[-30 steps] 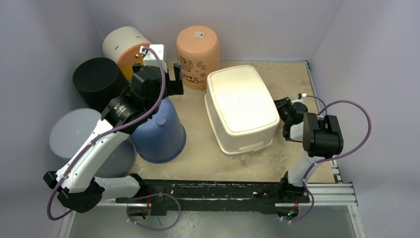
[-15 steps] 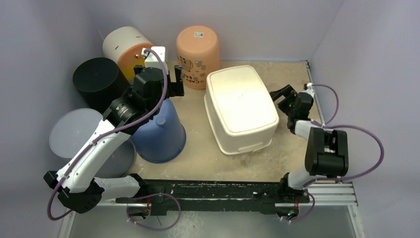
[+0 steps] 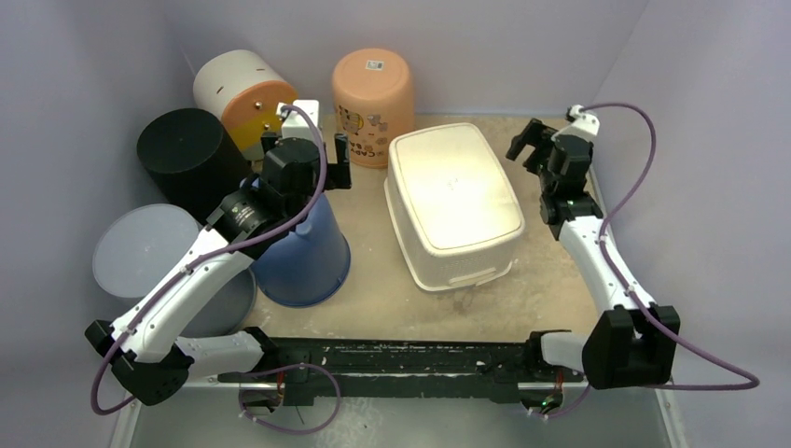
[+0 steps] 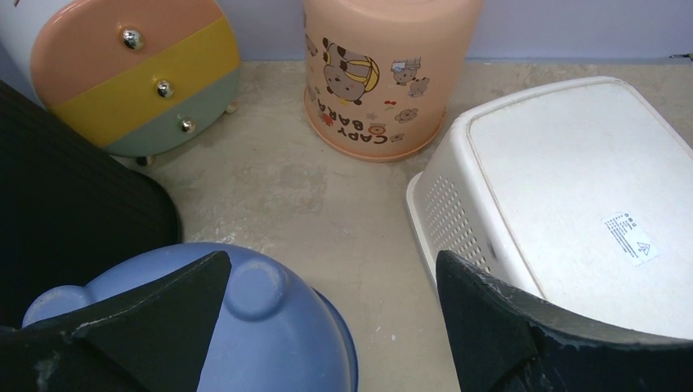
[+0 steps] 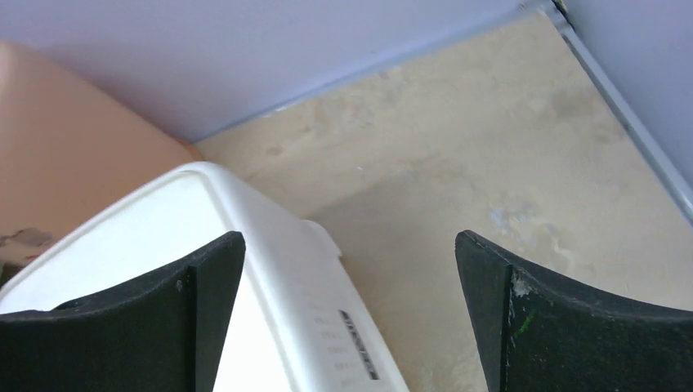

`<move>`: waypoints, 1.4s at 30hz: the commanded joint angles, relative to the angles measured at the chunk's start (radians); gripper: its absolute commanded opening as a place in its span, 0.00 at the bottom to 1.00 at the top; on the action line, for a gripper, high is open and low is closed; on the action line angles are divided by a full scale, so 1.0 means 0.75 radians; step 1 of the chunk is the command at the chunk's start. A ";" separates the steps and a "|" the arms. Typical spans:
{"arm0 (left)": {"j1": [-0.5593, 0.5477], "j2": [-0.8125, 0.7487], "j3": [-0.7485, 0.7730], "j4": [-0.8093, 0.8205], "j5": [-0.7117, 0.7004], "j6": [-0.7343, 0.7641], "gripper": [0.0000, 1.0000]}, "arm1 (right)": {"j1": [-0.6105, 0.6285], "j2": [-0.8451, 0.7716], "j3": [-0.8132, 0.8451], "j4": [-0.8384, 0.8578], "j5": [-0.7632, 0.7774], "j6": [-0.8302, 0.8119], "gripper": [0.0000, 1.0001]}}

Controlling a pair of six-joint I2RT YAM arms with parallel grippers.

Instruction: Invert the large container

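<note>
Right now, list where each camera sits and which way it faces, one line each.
Top external: above the near edge, looking down on the table; the left arm and right arm show whole.
Left wrist: behind the left gripper, facing the back wall over the blue bucket, peach bucket and white container; both fingers show.
Right wrist: behind the right gripper, facing the back wall over the white container's corner; both fingers show.
Shared: all three see the white container.
</note>
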 commanded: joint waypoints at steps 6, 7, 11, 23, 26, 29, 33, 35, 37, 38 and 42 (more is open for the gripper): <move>-0.003 -0.023 -0.127 0.253 0.005 0.018 0.93 | 0.366 -0.033 0.282 -0.137 0.011 -0.328 1.00; -0.004 -0.026 -0.152 0.277 0.015 0.026 0.93 | 0.397 -0.040 0.270 -0.118 -0.012 -0.337 1.00; -0.002 -0.042 -0.258 0.393 0.035 0.065 0.93 | 0.495 -0.043 0.258 -0.083 -0.042 -0.362 1.00; -0.003 0.030 -0.289 0.403 0.065 0.098 0.93 | 0.815 0.114 0.283 -0.091 0.224 -0.523 1.00; -0.004 0.021 -0.292 0.406 0.066 0.109 0.93 | 0.816 0.091 0.236 -0.044 0.231 -0.523 1.00; -0.003 0.013 -0.292 0.416 0.076 0.117 0.93 | 0.815 0.074 0.205 -0.012 0.226 -0.525 1.00; -0.003 0.009 -0.296 0.419 0.080 0.121 0.93 | 0.816 0.082 0.207 -0.018 0.223 -0.523 1.00; -0.004 0.010 -0.299 0.420 0.082 0.121 0.93 | 0.816 0.089 0.212 -0.024 0.222 -0.520 1.00; -0.004 0.007 -0.304 0.421 0.083 0.121 0.93 | 0.816 0.089 0.216 -0.026 0.221 -0.515 1.00; -0.004 0.006 -0.306 0.423 0.083 0.122 0.93 | 0.815 0.092 0.217 -0.028 0.224 -0.511 1.00; -0.004 0.003 -0.303 0.426 0.090 0.124 0.93 | 0.816 0.097 0.217 -0.022 0.233 -0.503 1.00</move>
